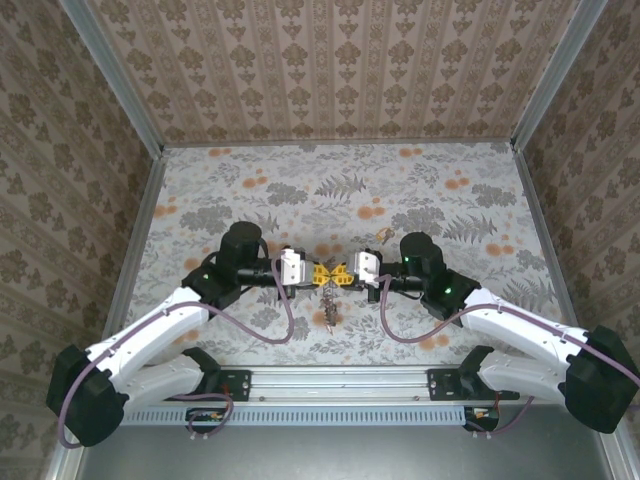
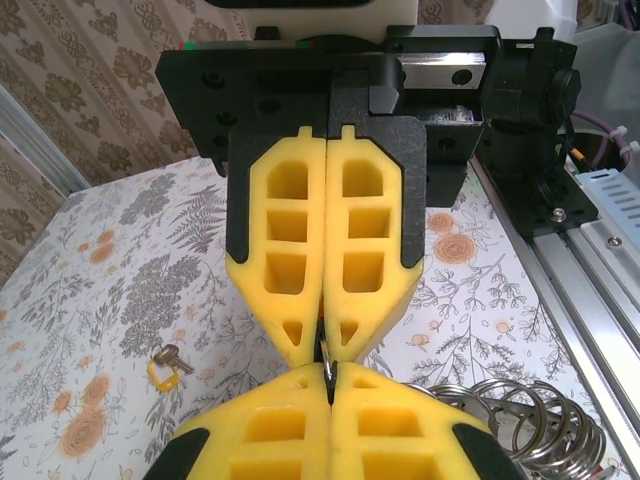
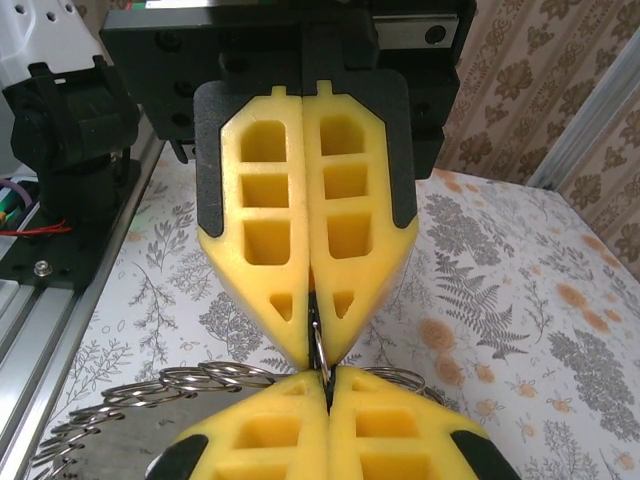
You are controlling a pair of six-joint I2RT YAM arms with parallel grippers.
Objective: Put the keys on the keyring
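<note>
At the middle of the table's [image 1: 300,180] near half, the left gripper [image 1: 323,273] and the right gripper [image 1: 339,273] met tip to tip, raised above the floral surface. Both sets of yellow fingers were pressed fully together. A thin metal wire [image 3: 317,338] ran up from between the right gripper's tips into the seam of the left gripper's tips, so each appeared to pinch the same strand. This strand was judged to be part of the keyring, though too little of it was exposed to be sure.

Directly under the meeting tips hung a cluster of silver rings [image 2: 525,420], fanned like a loose coil and dangling toward the near edge. What it carried could not be made out.

One loose key [image 2: 166,364], grey with a yellow tag, lay flat on the table, well apart from the tips. It sat toward the far edge, slightly on the right arm's side, which made the right arm the nearer one. In the left wrist view its long axis ran diagonally, with the tag at the end nearer the camera.

Any coming pick would probably require one gripper to let go of the strand and reach away from the bases. The other gripper would have to keep the strand steady.
</note>
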